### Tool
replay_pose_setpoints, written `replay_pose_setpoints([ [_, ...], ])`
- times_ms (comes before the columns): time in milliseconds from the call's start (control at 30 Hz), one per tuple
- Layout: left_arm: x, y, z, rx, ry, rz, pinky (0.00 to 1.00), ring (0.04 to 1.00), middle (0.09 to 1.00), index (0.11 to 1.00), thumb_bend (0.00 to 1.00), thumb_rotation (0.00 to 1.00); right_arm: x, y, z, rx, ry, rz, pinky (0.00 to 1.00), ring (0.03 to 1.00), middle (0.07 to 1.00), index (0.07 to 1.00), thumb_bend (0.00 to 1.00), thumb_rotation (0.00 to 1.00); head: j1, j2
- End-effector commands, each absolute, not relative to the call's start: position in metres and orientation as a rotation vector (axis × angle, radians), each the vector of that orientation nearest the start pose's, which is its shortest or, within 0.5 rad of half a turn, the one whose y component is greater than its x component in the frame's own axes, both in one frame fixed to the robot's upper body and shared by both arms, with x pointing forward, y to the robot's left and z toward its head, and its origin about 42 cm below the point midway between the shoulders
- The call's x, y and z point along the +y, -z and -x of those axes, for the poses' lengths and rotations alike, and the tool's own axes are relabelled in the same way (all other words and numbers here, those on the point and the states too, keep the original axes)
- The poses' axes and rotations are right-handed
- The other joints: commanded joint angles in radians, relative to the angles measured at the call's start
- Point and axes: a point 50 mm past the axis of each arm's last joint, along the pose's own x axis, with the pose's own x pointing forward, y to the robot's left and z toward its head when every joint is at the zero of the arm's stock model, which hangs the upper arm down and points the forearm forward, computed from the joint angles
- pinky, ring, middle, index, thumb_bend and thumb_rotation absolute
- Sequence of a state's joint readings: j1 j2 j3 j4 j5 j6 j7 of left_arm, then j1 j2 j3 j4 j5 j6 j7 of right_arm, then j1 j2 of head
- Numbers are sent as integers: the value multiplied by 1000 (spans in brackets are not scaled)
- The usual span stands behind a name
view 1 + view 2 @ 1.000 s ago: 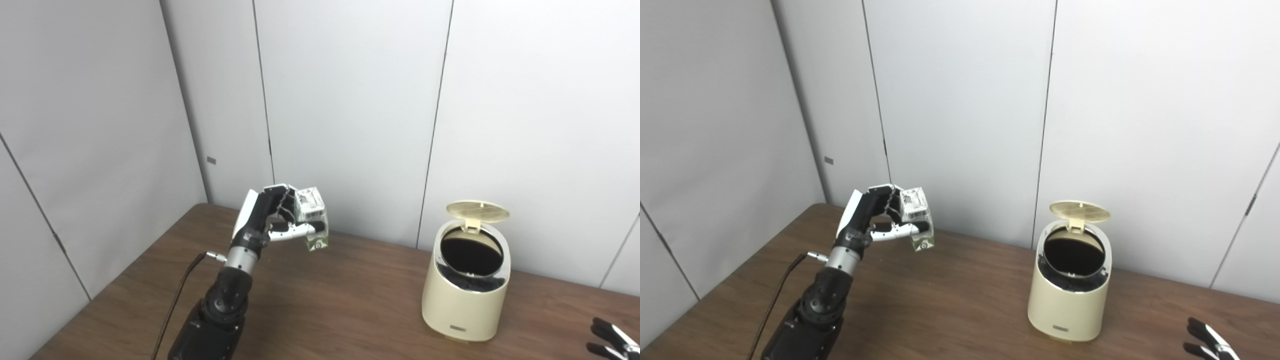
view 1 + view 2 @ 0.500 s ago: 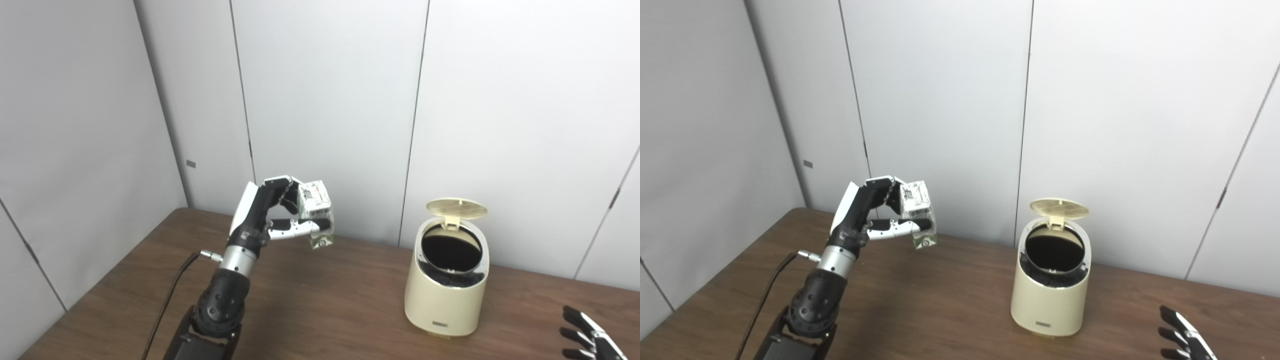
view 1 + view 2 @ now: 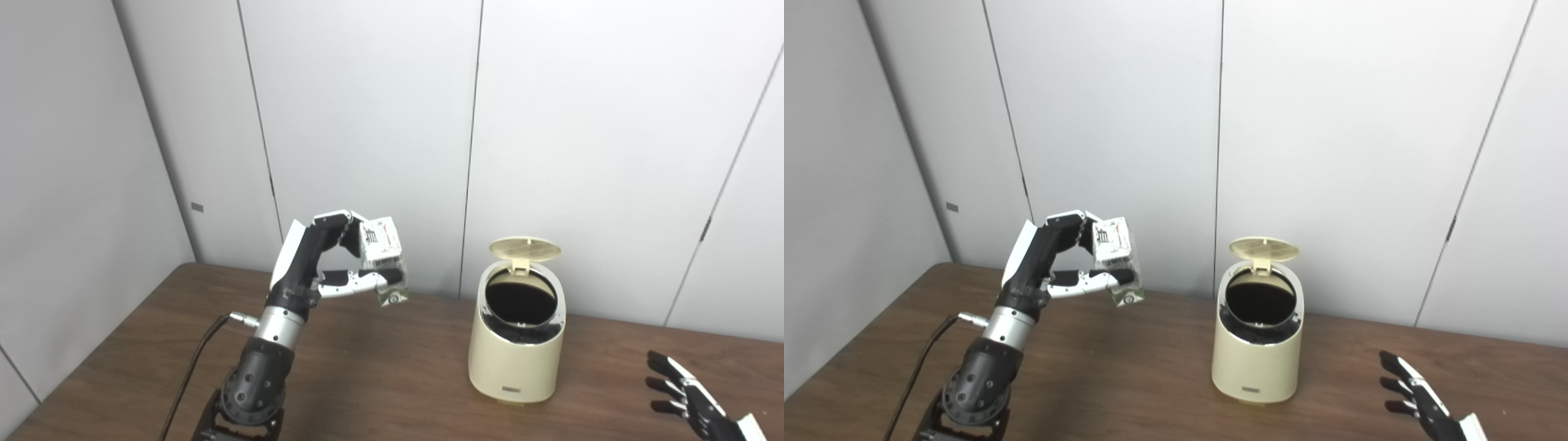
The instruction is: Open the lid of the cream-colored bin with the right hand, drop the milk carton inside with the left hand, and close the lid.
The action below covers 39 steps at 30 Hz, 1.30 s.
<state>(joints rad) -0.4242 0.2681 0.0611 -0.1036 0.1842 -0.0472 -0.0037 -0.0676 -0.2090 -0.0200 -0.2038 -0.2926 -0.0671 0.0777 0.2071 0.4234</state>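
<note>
The lid point(image 3: 525, 248) of the bin point(image 3: 516, 343) is seen already raised, hinged back at the rear, w/ the dark mouth exposed, so step 1 is judged done and the drop step is the one in hand. The carton point(image 3: 383, 260) is held in the air by the left hand point(image 3: 327, 263), its fingers point(image 3: 361, 283) closed round it from the side w/ the thumb beneath; it is tilted, well above the counter point(image 3: 380, 373) and well left of the bin, not yet over the opening. The right hand point(image 3: 689, 401) is seen low at the bottom-right corner, near the counter, fingers spread apart and nothing held; it is clear of the bin and lid. Next move, as judged: the carton must be carried rightward until it is above the mouth, kept high enough to clear the bin's front rim, then released by opening the fingers; after that the lid is left to be pushed down by the right hand. Little else is present: grey wall panels behind, a dark cable point(image 3: 196, 355) running along the left arm. Nothing is seen between carton and bin, so the path is taken as free. The raised lid stands at the back of the opening and could be knocked if the carton is brought in too far back; approach from front-left is thought safer. Whether anything is already in the bin cannot be told, the inside being too dark.
</note>
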Motion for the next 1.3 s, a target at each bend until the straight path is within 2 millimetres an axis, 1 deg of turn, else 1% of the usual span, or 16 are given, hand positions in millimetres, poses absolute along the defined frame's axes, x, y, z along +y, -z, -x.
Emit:
replay_pose_setpoints([
  [0, 259, -314, -388, -729, -16, -421, 476, 500, 478, 504, 523, 0, -259, -201, -304, -404, -40, 520, 706, 815, 878, 875, 681, 97, -4, 2],
  [233, 243, -316, -392, -762, 40, -388, 475, 498, 476, 508, 522, 0, -256, -198, -305, -413, -36, 529, 691, 808, 873, 872, 691, 74, -47, 4],
  [400, 228, -317, -396, -774, 79, -360, 474, 499, 477, 508, 522, 0, -255, -195, -304, -396, -29, 533, 694, 814, 875, 879, 698, 131, -69, 5],
  [567, 212, -318, -402, -778, 103, -334, 475, 498, 477, 508, 522, 0, -253, -192, -303, -395, -32, 527, 698, 818, 879, 879, 697, 160, -92, 8],
  [667, 201, -318, -407, -784, 127, -316, 475, 500, 479, 506, 522, 0, -252, -190, -304, -387, -34, 528, 710, 820, 879, 881, 712, 218, -100, 10],
  [900, 186, -319, -417, -798, 148, -318, 464, 499, 479, 505, 522, 0, -250, -187, -308, -393, -37, 531, 709, 811, 872, 873, 738, 281, -115, 14],
  [1133, 177, -313, -425, -794, 165, -320, 464, 501, 479, 504, 522, 0, -247, -188, -307, -389, -40, 536, 705, 816, 876, 873, 731, 274, -145, 18],
  [1267, 173, -309, -430, -787, 171, -312, 470, 503, 479, 504, 523, 0, -246, -191, -305, -389, -35, 550, 687, 809, 872, 869, 720, 239, -158, 19],
])
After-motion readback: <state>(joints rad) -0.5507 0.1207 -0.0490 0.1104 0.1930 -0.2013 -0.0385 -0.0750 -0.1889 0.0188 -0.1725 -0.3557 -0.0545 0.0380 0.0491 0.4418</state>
